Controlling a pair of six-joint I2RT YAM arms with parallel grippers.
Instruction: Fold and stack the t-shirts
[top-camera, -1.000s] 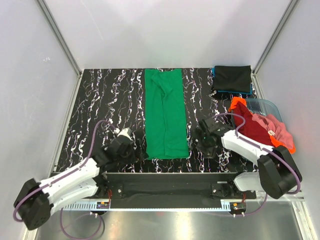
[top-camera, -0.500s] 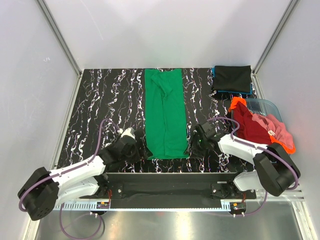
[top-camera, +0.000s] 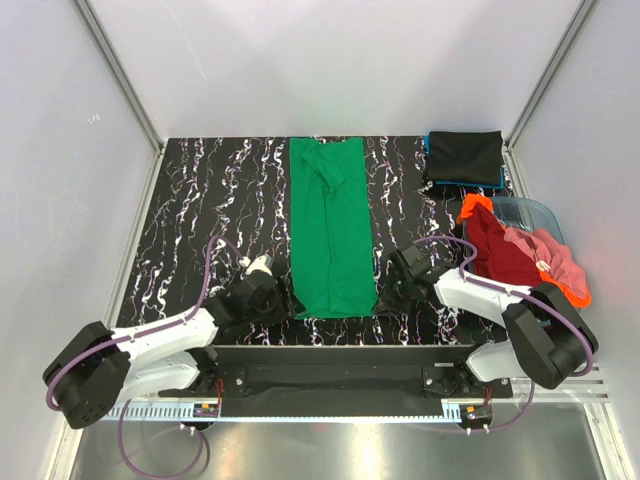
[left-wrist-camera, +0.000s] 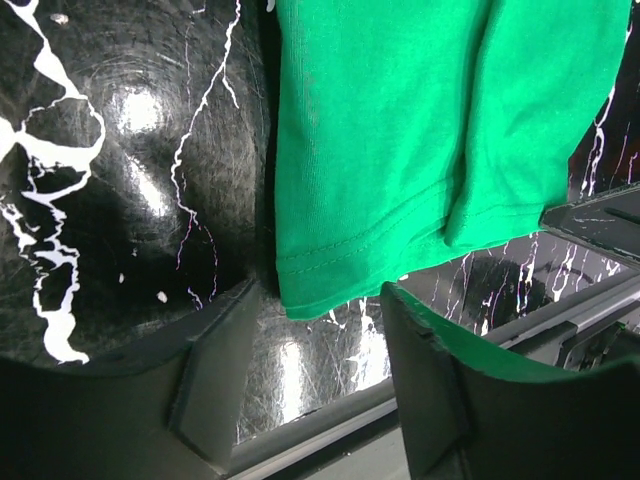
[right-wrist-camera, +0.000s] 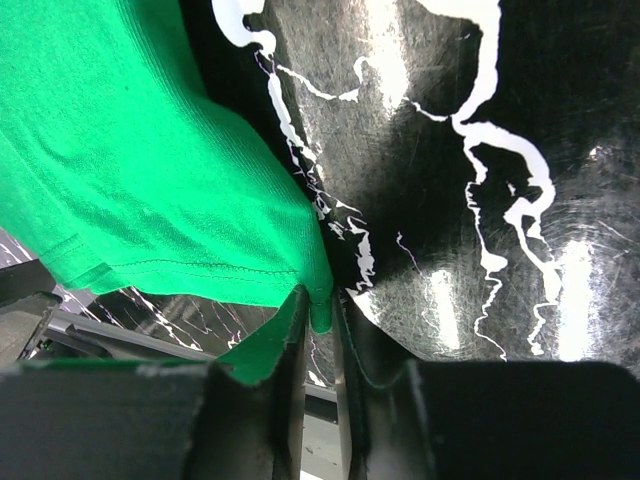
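Your left end effector (left-wrist-camera: 320, 315) is spread around the left hem corner of the bright green cloth t-shirt (top-camera: 330, 230); your right end effector (right-wrist-camera: 318, 318) pinches its right hem corner.

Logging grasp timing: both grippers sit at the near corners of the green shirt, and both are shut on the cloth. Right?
Not quite. Both sit at the near corners of the green shirt, but only the right gripper is shut on the cloth. The left wrist view shows the left gripper open, its fingers either side of the corner.
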